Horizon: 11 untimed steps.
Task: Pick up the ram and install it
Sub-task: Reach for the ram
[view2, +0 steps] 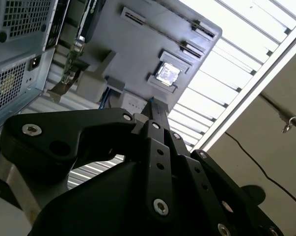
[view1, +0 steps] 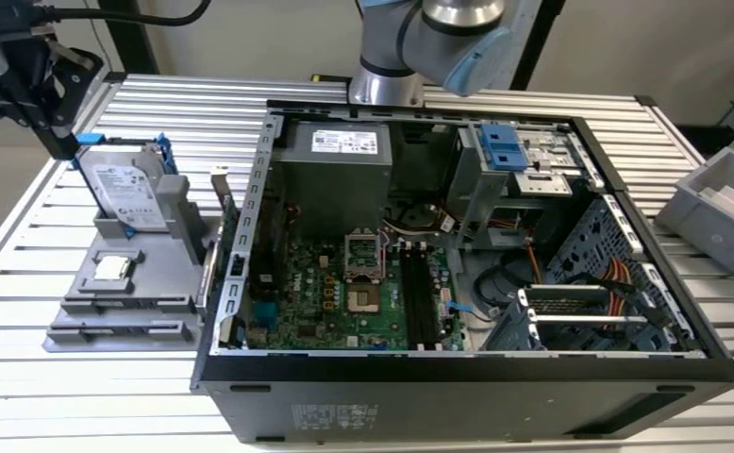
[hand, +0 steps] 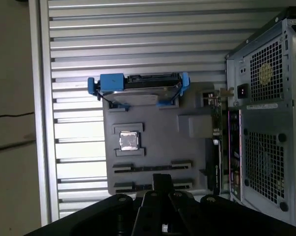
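A: Gripper [hand: 161, 180] first: it hangs above the grey holder [hand: 152, 128], touching nothing. Its fingers look drawn together with nothing between them.

B: And around the holder?

A: Just beside it is the open computer case [view1: 468, 377], whose long black slots [view1: 418, 297] look unfilled. At 1 end of the holder, a hard drive [view1: 125, 193] stands upright in a blue frame.

B: Where's the ram?

A: Toward the holder's other end are 2 long grooves. I take the thin dark strip in 1 of them for the ram [hand: 152, 167], standing on edge, though I can't be sure.

B: How will it handle?

A: Light, stiff and thin, and probably fragile at its chips and contacts. I'd pinch it across its flat faces near mid-length, at the exposed upper edge, so it lifts level. Modest force should do.
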Motion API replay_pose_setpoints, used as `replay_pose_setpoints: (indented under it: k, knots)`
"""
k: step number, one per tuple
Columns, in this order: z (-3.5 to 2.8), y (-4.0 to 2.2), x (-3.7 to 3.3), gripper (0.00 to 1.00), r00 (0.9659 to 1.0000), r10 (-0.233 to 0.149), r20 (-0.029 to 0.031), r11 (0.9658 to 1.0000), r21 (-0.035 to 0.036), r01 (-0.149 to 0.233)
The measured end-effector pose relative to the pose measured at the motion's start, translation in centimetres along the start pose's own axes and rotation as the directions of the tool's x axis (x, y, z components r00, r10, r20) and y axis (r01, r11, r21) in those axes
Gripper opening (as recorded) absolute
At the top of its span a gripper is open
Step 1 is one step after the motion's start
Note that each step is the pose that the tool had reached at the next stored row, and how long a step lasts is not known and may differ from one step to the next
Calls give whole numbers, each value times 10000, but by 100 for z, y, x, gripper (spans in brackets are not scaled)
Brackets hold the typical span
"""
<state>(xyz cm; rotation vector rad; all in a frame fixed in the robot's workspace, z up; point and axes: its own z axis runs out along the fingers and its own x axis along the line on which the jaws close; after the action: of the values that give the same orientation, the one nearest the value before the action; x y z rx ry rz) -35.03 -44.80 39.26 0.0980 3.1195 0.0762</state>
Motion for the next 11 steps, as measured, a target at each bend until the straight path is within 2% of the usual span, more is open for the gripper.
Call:
replay_pose_setpoints:
  k: [11]
  knots:
    - [-8, -153, -10, 0, 10000, 0, -1, 10000, -4, 0]
